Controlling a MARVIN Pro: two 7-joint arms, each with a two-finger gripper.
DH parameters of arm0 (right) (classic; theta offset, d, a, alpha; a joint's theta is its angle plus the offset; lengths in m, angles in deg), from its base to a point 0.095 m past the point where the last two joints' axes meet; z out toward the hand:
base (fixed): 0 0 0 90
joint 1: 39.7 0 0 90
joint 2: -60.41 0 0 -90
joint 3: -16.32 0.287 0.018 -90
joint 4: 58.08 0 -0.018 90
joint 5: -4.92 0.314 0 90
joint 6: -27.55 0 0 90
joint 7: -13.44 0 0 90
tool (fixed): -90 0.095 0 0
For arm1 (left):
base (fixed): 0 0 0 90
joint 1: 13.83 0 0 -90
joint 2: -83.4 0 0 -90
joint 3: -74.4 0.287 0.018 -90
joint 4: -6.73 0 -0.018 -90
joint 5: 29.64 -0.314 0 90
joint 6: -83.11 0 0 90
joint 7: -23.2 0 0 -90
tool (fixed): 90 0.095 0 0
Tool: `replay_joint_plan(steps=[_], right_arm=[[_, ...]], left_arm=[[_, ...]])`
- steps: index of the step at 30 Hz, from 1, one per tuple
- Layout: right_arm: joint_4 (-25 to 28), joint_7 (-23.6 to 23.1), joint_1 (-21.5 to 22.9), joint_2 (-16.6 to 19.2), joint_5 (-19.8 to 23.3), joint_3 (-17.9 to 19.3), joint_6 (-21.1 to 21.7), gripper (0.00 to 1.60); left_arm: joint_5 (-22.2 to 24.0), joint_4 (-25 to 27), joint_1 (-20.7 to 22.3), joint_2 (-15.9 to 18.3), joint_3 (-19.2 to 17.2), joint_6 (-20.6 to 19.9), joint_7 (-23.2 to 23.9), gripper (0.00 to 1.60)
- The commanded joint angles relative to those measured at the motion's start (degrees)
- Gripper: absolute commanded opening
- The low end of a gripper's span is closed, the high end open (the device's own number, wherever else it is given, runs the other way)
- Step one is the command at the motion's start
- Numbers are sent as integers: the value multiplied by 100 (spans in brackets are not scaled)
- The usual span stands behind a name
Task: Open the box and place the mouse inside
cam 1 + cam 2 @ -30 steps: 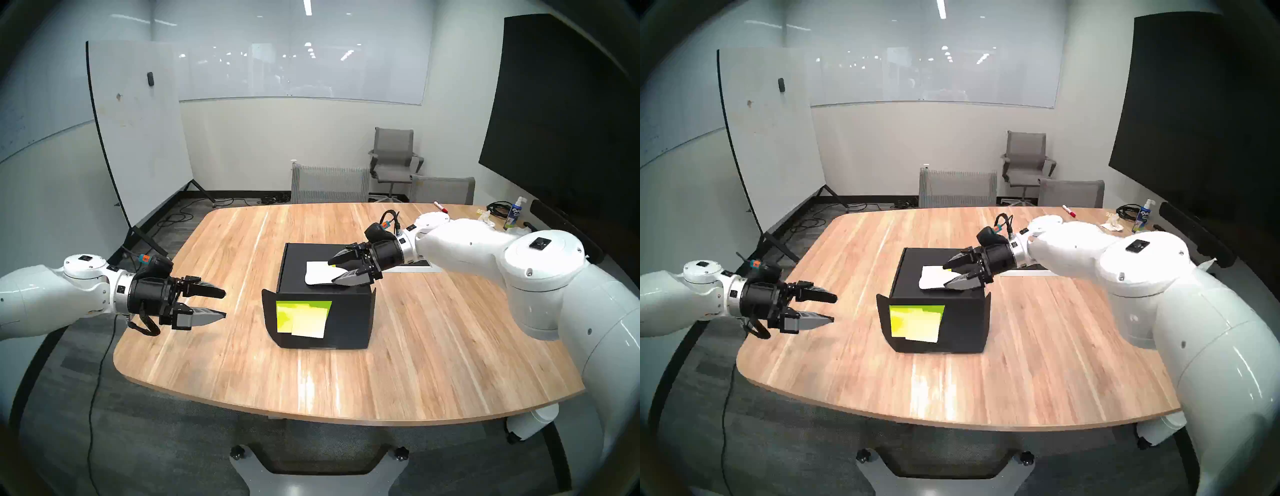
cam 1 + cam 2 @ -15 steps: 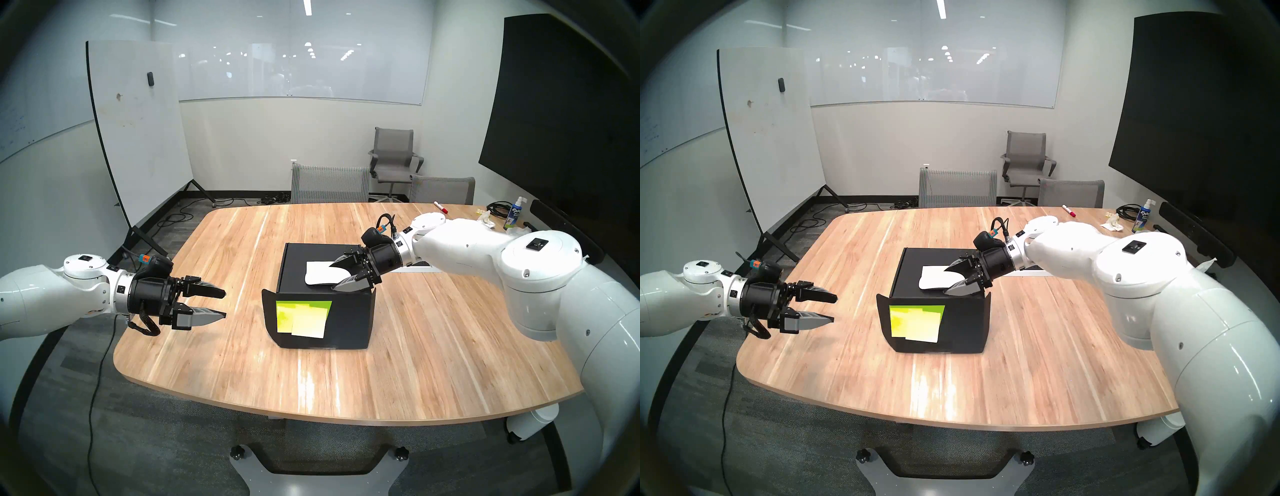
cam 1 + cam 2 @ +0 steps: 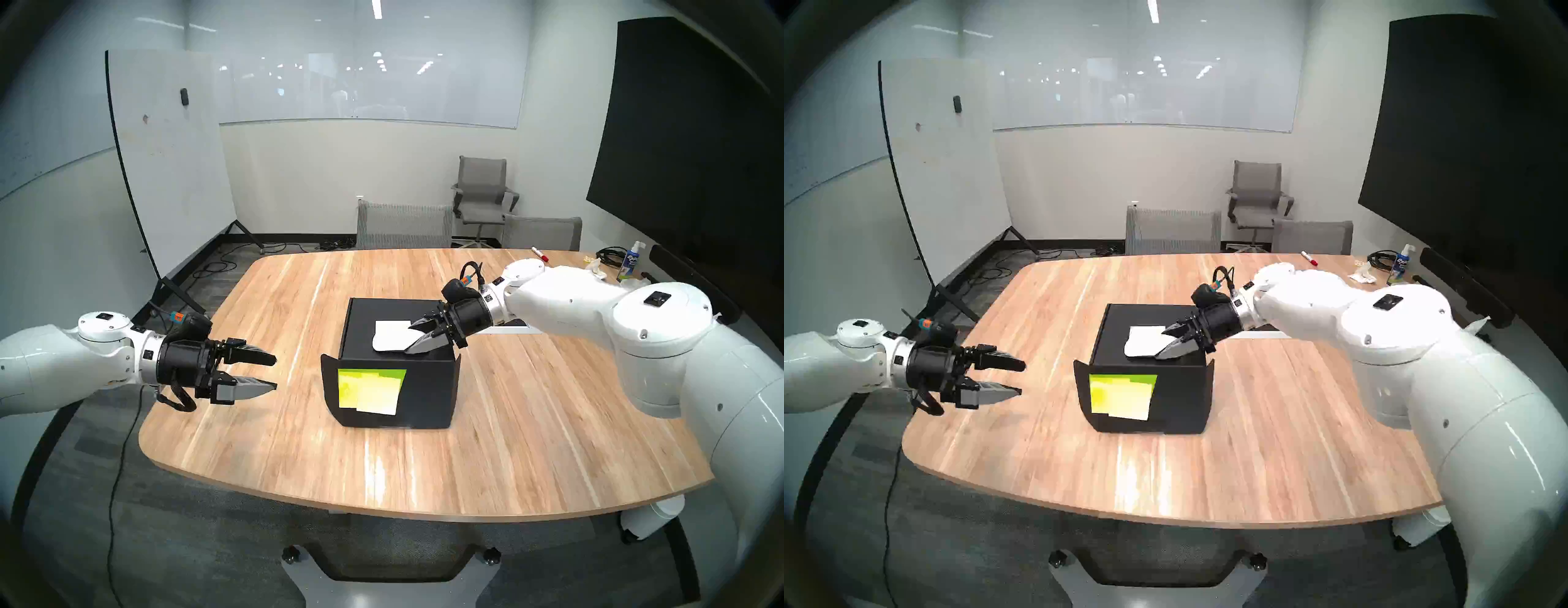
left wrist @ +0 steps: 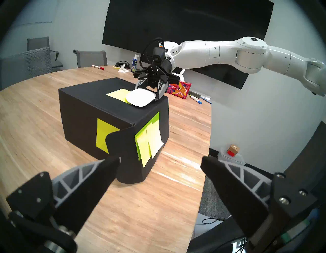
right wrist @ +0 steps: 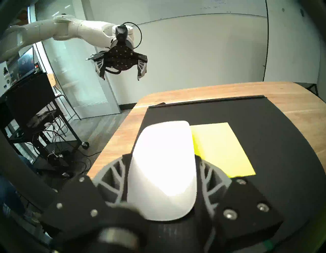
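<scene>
The black box (image 3: 428,395) (image 3: 1183,395) (image 4: 79,113) stands mid-table with its lid down and yellow-green sticky notes (image 3: 369,390) on the front flap. The white mouse (image 3: 390,339) (image 3: 1142,344) (image 4: 140,96) (image 5: 164,167) lies on the lid, partly over another sticky note (image 5: 220,148). My right gripper (image 3: 408,339) (image 3: 1160,344) (image 4: 146,93) reaches in from the right and is closing on the mouse, its fingers (image 5: 112,171) on both sides. My left gripper (image 3: 275,373) (image 3: 1021,378) (image 4: 160,159) (image 5: 120,78) hovers open and empty left of the box.
A red patterned tissue box (image 4: 179,89) and markers (image 4: 195,99) lie behind the right arm. A red marker (image 3: 539,254), a spray bottle (image 3: 630,261) and cables sit at the far right corner. Chairs (image 3: 403,225) stand behind the table, a whiteboard (image 3: 169,148) to the left.
The right gripper's jaws have narrowed from wide open toward the mouse's sides, after sliding slightly further over the lid. The left arm and the box have not moved.
</scene>
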Motion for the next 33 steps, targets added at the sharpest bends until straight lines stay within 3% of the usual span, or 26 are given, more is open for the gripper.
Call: replay_joint_plan(steps=[1,18,33], right_arm=[[112,4,109,67,2,50,-37,0],[692,4,598,563,-187,82,-104,0],[2075,265,976,1582,-332,16,54,0]], left_arm=[[16,-1,71,-5,-64,-8,-5,160],[16,-2,70,-6,-62,-3,-5,160],[16,-2,68,-6,-60,1,-4,160]])
